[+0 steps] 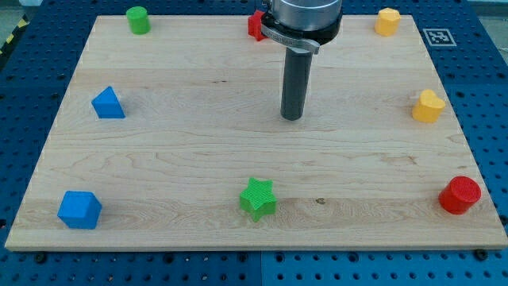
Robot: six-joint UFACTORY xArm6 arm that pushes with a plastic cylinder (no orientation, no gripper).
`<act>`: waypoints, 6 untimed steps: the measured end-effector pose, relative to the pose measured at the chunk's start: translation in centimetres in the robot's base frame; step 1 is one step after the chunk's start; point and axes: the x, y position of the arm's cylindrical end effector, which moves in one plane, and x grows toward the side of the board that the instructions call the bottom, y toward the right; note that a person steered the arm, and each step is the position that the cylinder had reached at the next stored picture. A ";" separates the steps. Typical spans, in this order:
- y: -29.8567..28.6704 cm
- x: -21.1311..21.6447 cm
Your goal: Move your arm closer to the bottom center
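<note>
My tip (pixel 292 117) stands on the wooden board (pixel 198 159), a little above its middle and right of centre. No block touches it. The green star (pixel 258 198) lies below it and slightly to the view's left, near the bottom centre. A red block (pixel 255 25) at the top edge is partly hidden behind the arm's head.
A green cylinder (pixel 138 20) sits top left, a blue triangular block (pixel 108 103) at left, a blue cube (pixel 79 210) bottom left. A yellow block (pixel 386 21) is top right, a yellow block (pixel 427 106) at right, a red cylinder (pixel 460 195) bottom right.
</note>
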 end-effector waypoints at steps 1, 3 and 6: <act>0.0 0.0; 0.6 5.0; 2.5 15.4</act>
